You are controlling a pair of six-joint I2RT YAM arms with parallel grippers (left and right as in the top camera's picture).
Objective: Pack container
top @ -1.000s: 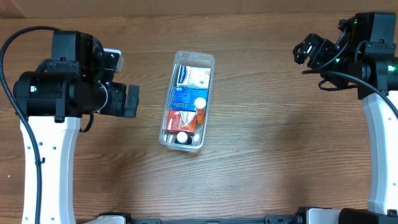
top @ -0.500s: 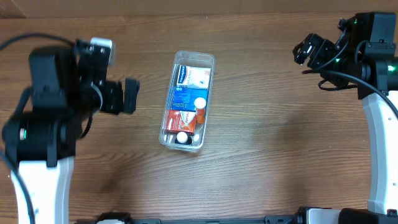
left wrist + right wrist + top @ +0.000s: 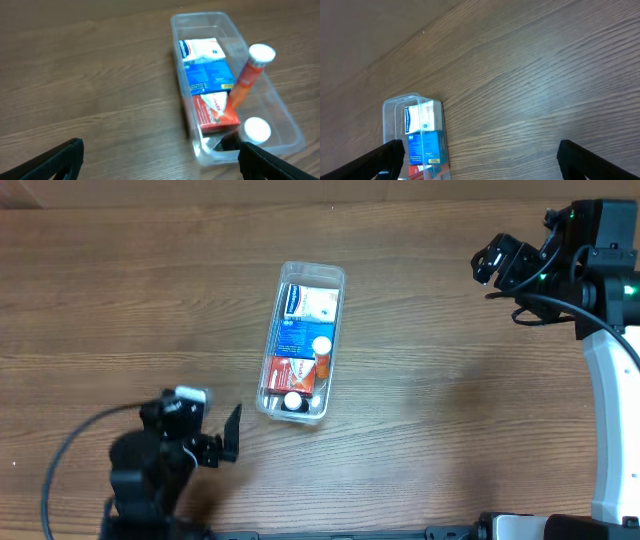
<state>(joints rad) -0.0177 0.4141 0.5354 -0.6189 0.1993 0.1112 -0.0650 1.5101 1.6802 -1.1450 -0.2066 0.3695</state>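
Observation:
The clear plastic container (image 3: pixel 334 278) lies lengthwise in the middle of the wooden table. It holds a white box, a blue box, a red box, an orange tube with a white cap (image 3: pixel 322 355) and a small bottle with a white cap (image 3: pixel 291 402). The left wrist view shows it too (image 3: pixel 290 130), and the right wrist view shows its far end (image 3: pixel 395 107). My left gripper (image 3: pixel 232 435) is open and empty at the front left, apart from the container. My right gripper (image 3: pixel 490 262) is open and empty at the back right.
The wooden table (image 3: pixel 450 400) carries nothing else in view. The left arm's body stands at the front left edge and the right arm's body along the right edge.
My left arm has swung from the left side of the table back toward the front edge, away from the container. The right arm has not moved.

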